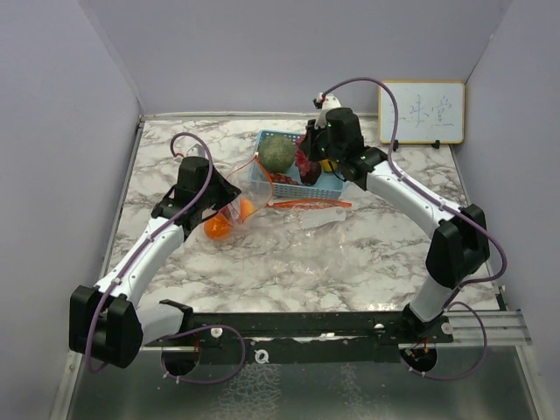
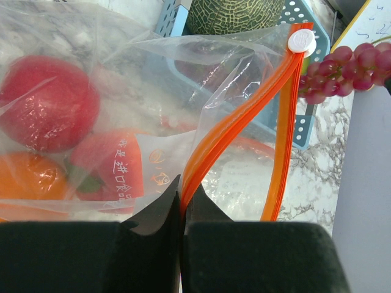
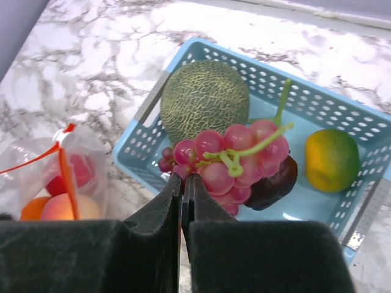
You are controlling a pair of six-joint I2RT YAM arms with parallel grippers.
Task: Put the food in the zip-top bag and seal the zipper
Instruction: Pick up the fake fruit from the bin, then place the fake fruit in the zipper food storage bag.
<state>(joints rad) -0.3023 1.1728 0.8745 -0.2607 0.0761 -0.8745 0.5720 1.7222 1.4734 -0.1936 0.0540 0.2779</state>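
Observation:
The clear zip-top bag (image 1: 229, 217) lies at the left with a red apple (image 2: 46, 104), an orange (image 2: 24, 180) and a red piece (image 2: 107, 165) inside. My left gripper (image 2: 182, 189) is shut on its orange zipper strip (image 2: 226, 128); the white slider (image 2: 301, 41) sits at the far end and the mouth is open. My right gripper (image 3: 182, 180) is shut on a bunch of pink-red grapes (image 3: 229, 165), held over the blue basket (image 3: 140, 140). The basket holds the melon (image 3: 204, 97), a yellow-green fruit (image 3: 332, 159) and a dark purple fruit (image 3: 275, 183).
The basket (image 1: 337, 185) stands at the back centre of the marble table, just right of the bag. Another bag's zipper strip (image 1: 306, 203) runs along the table in front of the basket. A small whiteboard (image 1: 421, 112) leans on the back right wall.

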